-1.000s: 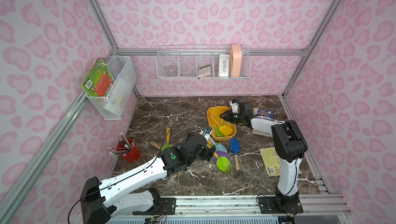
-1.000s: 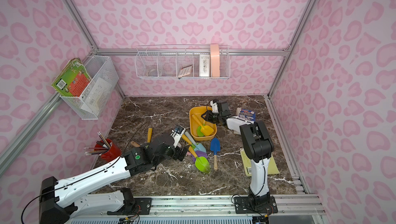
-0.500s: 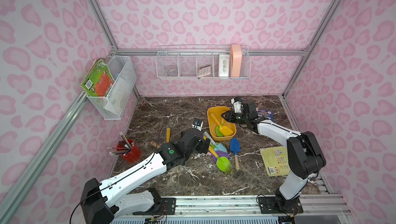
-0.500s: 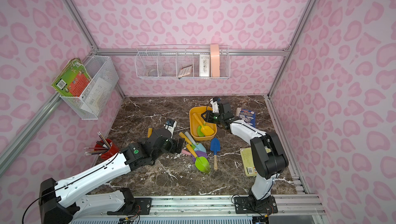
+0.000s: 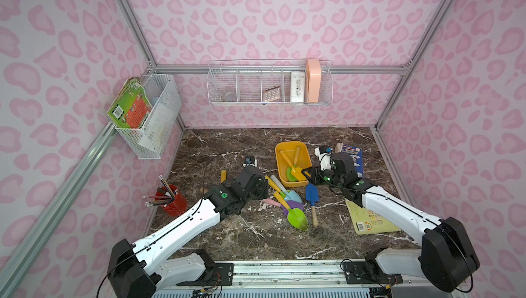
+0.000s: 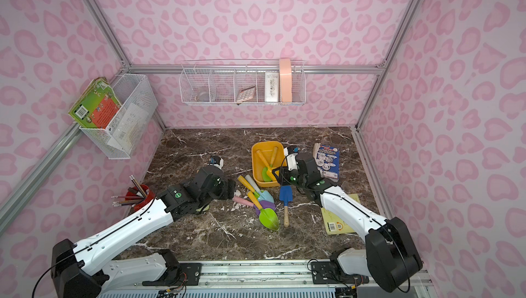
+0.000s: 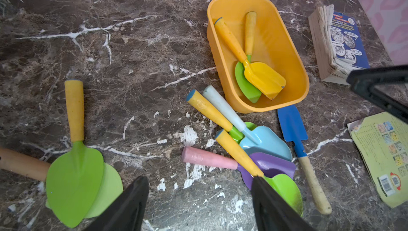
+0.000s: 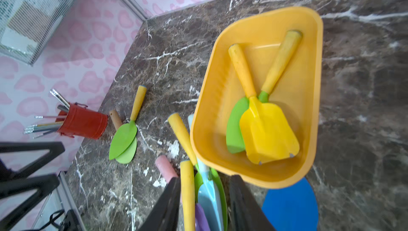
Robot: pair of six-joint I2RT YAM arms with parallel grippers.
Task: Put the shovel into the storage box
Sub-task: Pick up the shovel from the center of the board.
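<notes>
— Dark marble counter (image 5: 227, 145) carries the yellow-orange plastic storage box (image 5: 304, 155); a yellow toy shovel (image 7: 265, 79) lies inside, across a green shovel (image 7: 242, 84).
— End effectors?
— I see the left end effector (image 7: 198, 179) spread over bare counter, the right end effector (image 8: 205, 178) parted, empty, beside the box. Wrist views alone show the two leaf-green shovel blades (image 7: 75, 174) whole.

The storage box (image 7: 281, 39) holds a yellow shovel (image 7: 263, 78) crossing a green shovel (image 7: 244, 82).

two shovels (image 7: 260, 73) in storage box (image 7: 287, 42) — others beside it
</notes>
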